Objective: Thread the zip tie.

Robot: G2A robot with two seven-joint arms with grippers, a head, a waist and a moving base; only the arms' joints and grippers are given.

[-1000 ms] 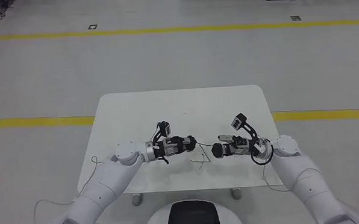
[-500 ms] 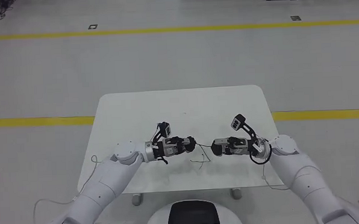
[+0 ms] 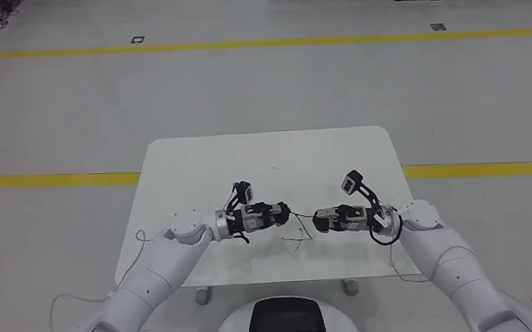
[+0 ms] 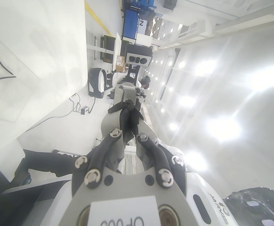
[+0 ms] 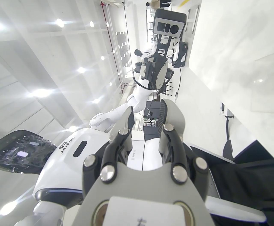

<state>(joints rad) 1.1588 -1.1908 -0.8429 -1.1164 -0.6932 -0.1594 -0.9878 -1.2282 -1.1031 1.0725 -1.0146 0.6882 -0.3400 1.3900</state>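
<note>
- The zip tie (image 3: pixel 299 217) is seen as a thin dark strand over the table (image 3: pixel 248 158), running from the left gripper (image 3: pixel 284 210) toward the right gripper (image 5: pixel 147 105)
- The left gripper is closed, apparently on one end of the tie; the right is narrowly parted, with nothing gripped
- Alignment is judged to be the step in hand; next, the free end must be met squarely and pinched

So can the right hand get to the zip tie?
Probably yes. The open right hand sits right by the zip tie, with nothing between them; the left hand seems to hold its other end.
</note>
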